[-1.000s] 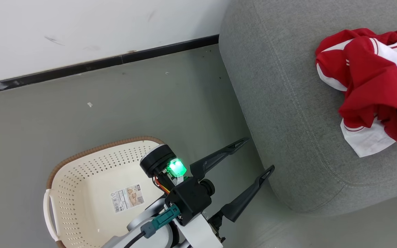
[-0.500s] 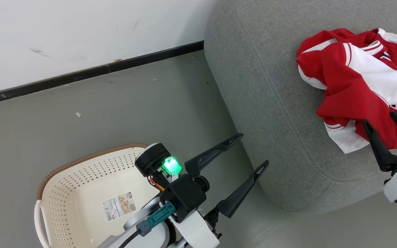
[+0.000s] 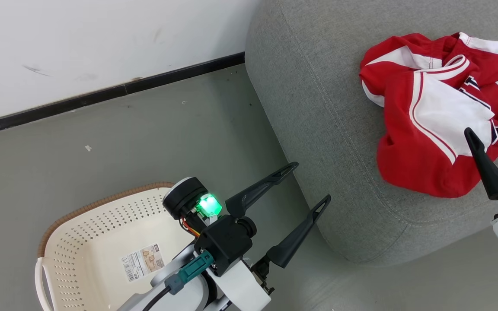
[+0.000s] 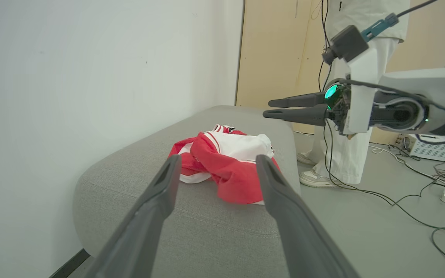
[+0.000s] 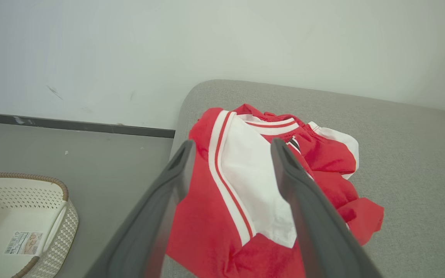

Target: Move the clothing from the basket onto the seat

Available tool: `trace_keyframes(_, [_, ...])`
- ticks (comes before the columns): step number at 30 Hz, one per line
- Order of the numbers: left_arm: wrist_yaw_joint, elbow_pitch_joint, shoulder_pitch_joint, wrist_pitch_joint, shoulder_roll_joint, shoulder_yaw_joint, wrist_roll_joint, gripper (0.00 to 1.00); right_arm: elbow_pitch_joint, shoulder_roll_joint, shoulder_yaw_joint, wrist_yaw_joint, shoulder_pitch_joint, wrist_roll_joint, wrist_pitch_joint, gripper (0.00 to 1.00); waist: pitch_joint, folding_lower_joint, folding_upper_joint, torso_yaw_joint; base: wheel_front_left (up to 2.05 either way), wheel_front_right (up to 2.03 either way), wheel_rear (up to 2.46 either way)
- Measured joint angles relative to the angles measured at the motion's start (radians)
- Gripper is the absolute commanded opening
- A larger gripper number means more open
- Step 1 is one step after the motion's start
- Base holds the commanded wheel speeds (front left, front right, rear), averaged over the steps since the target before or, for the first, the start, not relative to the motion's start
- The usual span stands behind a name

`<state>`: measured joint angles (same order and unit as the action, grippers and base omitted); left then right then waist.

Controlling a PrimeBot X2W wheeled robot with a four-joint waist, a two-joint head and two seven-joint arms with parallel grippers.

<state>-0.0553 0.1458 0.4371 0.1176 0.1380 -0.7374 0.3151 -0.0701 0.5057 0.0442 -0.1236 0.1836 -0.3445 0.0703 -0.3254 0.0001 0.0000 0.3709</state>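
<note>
With the clothing (image 3: 422, 125) heaped on the seat (image 3: 318, 108), the right gripper (image 3: 486, 124) above it, spread and empty (the left gripper (image 3: 313, 180) likewise, beside the seat), should lift straight clear, snagging nothing.

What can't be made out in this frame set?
Basket: head view, near part cut by the bottom edge and covered by the left arm; anything left there cannot be ruled out.
Clothing: folds hide how many garments the heap holds.
Label: print too small to read.
Right gripper: head view, one finger cut off by the right edge.
</note>
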Motion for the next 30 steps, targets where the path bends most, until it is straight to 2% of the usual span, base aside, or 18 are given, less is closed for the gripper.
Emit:
trace_keyframes(4, [0.001,-0.001,0.0,0.007,0.0,0.008,0.0,1.0,-0.025,-0.015,-0.006,0.0,0.004,0.0,0.002,1.0,0.004,0.0,0.0,-0.004,0.0,0.0,0.0])
trace_keyframes(12, [0.047,-0.02,-0.013,0.03,0.015,0.077,0.001,1.0,-0.046,-0.08,0.003,0.0,0.06,0.016,0.022,1.0,0.011,0.0,0.0,-0.03,0.0,0.0,0.0])
trace_keyframes(23, [0.147,-0.071,-0.058,0.084,0.043,0.213,0.002,1.0,-0.013,-0.221,0.08,0.0,0.134,0.06,0.037,1.0,0.039,0.0,0.0,-0.082,0.0,0.0,0.0])
trace_keyframes(30, [0.215,-0.104,-0.117,0.105,0.053,0.301,0.019,1.0,0.033,-0.276,0.151,0.0,0.145,0.119,0.046,1.0,0.069,0.0,0.0,-0.122,0.0,0.0,0.0])
